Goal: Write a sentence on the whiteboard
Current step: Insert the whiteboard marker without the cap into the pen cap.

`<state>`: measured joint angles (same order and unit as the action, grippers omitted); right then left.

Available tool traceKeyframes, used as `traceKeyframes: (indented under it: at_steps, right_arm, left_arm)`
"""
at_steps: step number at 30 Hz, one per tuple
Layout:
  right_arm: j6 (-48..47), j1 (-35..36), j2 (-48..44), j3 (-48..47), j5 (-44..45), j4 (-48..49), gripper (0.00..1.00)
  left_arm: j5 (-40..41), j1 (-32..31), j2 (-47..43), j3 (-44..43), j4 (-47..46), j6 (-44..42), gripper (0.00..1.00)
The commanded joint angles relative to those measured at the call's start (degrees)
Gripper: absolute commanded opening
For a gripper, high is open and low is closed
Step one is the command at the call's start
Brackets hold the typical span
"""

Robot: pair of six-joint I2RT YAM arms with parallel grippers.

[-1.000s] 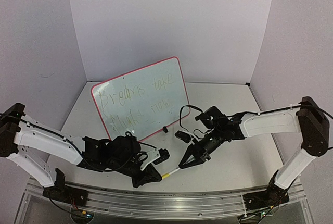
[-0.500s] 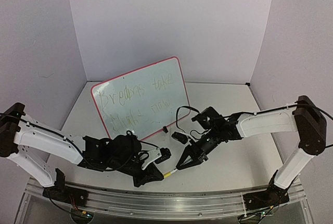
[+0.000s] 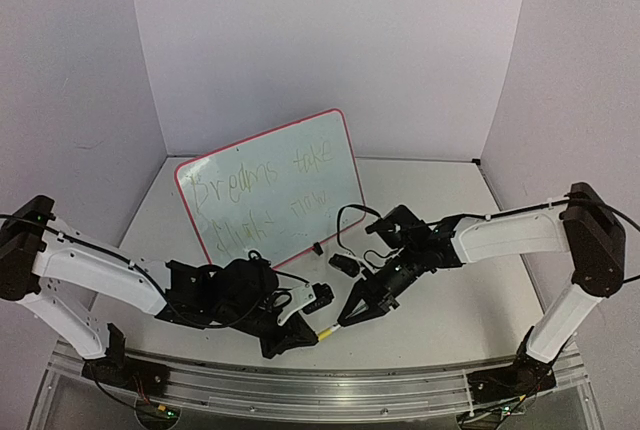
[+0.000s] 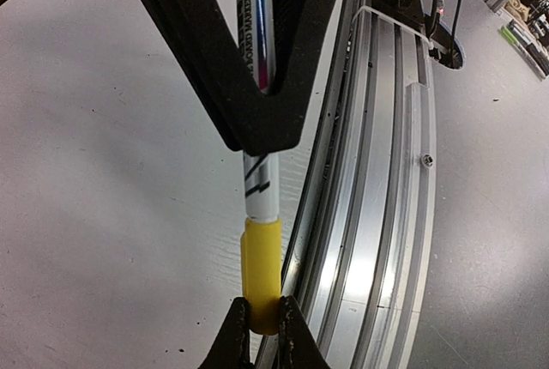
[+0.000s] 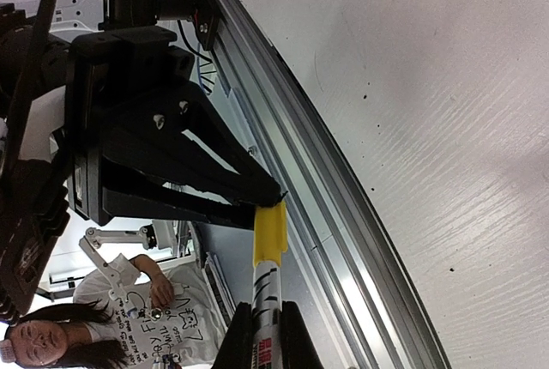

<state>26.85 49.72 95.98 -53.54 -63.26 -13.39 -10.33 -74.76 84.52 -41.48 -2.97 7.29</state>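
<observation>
Whiteboard [image 3: 270, 190] stands propped at the table's back left, faintly lettered, behind both grippers. Marker [image 3: 332, 327] lies roughly along the front rail [image 3: 300, 382] between them. The left gripper [image 3: 311, 336] is pinched on its yellow cap [image 4: 261, 266]. The right gripper [image 3: 352, 315] is clamped tight on the barrel, and the board lies up and leftward from it.

marker [image 3: 328, 329] near the front rail [image 3: 300, 390], whiteboard [image 3: 270, 195] well behind it
</observation>
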Motion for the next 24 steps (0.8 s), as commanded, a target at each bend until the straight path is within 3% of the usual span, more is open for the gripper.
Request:
traceKeyframes:
  at_steps: [1,24]
  right_arm:
    - [-0.4,2.9,1.6,-2.8,-2.9,2.4,0.00]
    - [-0.3,4.8,3.0,-3.8,-2.3,2.1,0.00]
  left_arm:
    - [2.2,0.0,0.8,-6.0,-8.4,-2.2,0.00]
    - [1.3,2.0,1.8,-12.1,-11.6,-5.3,0.00]
